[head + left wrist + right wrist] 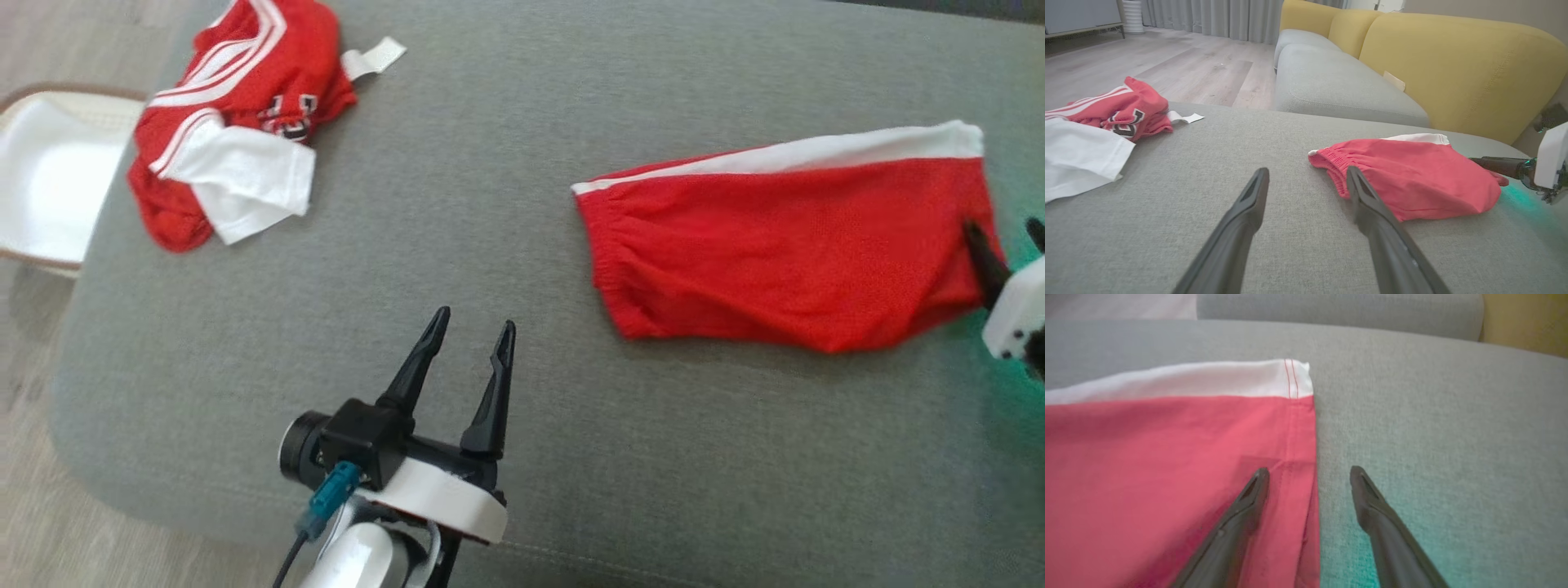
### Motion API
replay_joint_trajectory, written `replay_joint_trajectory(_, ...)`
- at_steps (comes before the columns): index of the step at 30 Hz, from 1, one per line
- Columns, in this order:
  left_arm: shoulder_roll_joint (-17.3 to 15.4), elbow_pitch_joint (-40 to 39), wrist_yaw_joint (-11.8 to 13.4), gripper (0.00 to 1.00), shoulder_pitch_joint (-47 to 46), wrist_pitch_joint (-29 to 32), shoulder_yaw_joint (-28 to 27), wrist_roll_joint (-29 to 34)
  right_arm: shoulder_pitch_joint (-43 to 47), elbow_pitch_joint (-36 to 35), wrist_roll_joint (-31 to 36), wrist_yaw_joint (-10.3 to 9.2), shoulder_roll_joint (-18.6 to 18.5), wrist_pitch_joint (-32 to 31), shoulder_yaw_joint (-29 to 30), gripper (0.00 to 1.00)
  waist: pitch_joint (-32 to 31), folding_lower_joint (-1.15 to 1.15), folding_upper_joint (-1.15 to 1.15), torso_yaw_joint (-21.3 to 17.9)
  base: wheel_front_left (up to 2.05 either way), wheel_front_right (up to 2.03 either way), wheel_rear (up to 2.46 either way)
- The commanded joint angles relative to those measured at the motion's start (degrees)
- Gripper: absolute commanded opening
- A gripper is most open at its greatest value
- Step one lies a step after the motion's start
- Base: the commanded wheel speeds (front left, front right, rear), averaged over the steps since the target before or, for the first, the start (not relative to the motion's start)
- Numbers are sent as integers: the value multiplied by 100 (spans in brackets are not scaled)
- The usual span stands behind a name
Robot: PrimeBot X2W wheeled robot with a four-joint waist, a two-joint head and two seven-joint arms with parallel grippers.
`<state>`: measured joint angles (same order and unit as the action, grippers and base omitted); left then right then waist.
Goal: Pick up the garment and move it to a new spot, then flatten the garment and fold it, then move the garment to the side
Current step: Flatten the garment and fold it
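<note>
Shorts (784,245): red, lying folded flat on the right half of the grey cushion (490,212) as the head view is showing it, with a white stripe running along the far edge
Waistband (600,245): the gathered elastic end is pointing left, toward the cushion's middle
Hem (1300,428): the stitched end is lying at the right, its edge running up between the two dark fingers in the right wrist view
Right gripper (1309,473): sitting at the hem with its jaws spread wide and gripping nothing; one finger is lying over the red cloth, the other over bare cushion; whether the tips are touching the fabric I cannot tell
Left gripper (475,322): hanging over bare cushion near the front edge, jaws released and empty, tips pointing toward the waistband but staying apart from it
Jersey (237,122): red and white, lying crumpled at the cushion's far left corner, well apart from the shorts
Green light (1355,547): glowing on the cushion beside the right gripper
Sofa (1453,61): yellow-backed with grey seats, standing behind the cushion
Floor (1188,61): pale wood, showing beyond the jersey
</note>
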<state>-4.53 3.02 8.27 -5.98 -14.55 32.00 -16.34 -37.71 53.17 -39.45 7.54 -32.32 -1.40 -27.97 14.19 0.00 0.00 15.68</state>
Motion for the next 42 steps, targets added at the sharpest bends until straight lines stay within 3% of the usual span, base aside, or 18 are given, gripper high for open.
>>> replay_joint_trajectory(1,65,-241,-66,100,-98,-44,-216,117,120,127,144,-5,-86,-34,19,100,23,0,0,198,0,0,0)
replay_joint_trajectory(11,146,-303,-116,100,12,-44,-421,392,204,690,146,-5,155,-415,74,98,37,0,0,422,0,0,0)
replay_joint_trajectory(12,150,-305,-123,100,34,-44,-437,391,235,680,107,-5,184,-476,58,74,29,0,0,433,0,0,0)
replay_joint_trajectory(14,155,-300,-136,100,78,-44,-465,395,299,612,21,-5,192,-576,6,7,17,0,0,438,0,0,0)
replay_joint_trajectory(15,157,-295,-140,100,97,-44,-478,397,327,575,-11,-5,182,-602,-21,0,8,0,0,433,0,0,0)
replay_joint_trajectory(25,164,-288,-143,100,250,-44,-634,458,430,480,-113,-5,-98,-517,-14,0,-188,0,0,21,0,0,0)
replay_joint_trajectory(36,165,-252,-224,100,366,-45,-627,469,204,443,526,-5,-697,-447,99,0,-440,0,0,-587,0,0,0)
replay_joint_trajectory(42,165,-129,-251,100,384,-45,-557,469,175,-163,601,-5,-494,-492,311,0,-601,0,0,-597,0,0,0)
